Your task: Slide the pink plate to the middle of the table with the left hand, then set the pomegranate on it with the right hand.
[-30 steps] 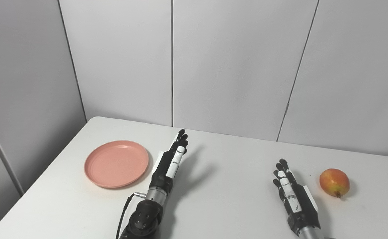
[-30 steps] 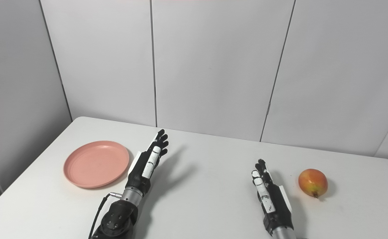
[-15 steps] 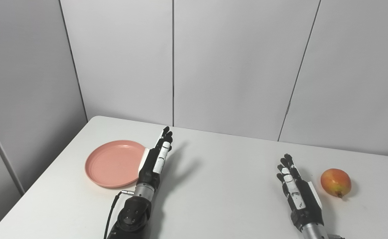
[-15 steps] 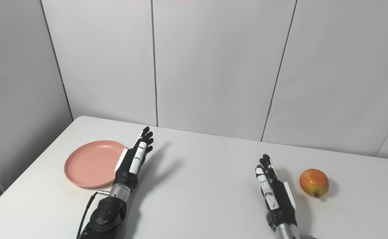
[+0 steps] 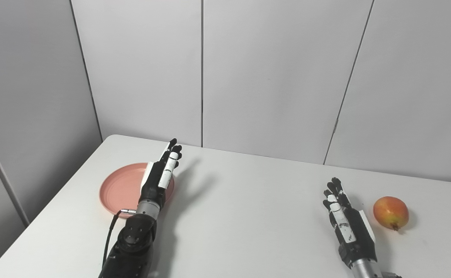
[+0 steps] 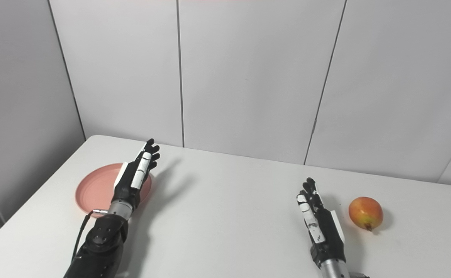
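The pink plate (image 5: 127,189) sits well off toward nine o'clock on the white surface (image 5: 248,216), nowhere near the middle yet. The left hand (image 5: 160,176) hangs over the plate's right-hand part, fingers straight and apart, holding nothing. Whether it touches the plate I can't make out from here; it looks raised, to judge by the shadow thrown toward three o'clock. The right hand (image 5: 348,226) rests low at about four o'clock, flat, fingers extended and empty. The pomegranate (image 5: 390,212) lies just beside it, farther toward three o'clock and not touching it.

The step in hand looks to be getting the left hand placed for the slide. To do it well, I'd say the hand should carry on past the plate toward its nine o'clock rim and come down outside that edge, then push toward three o'clock with the fingers held flat against the rim. Alternatively it could press down on the plate's floor and drag it. Pressing on the near rim alone could tip a shallow plate like this, so even, low contact seems the safer choice. The push should stop around the middle of the surface, short of the right hand, leaving room for the fruit to be lifted across.

As for brands, labels or writing, I can see none on the plate, the fruit, the hands or the grey wall panels (image 5: 272,77) behind.
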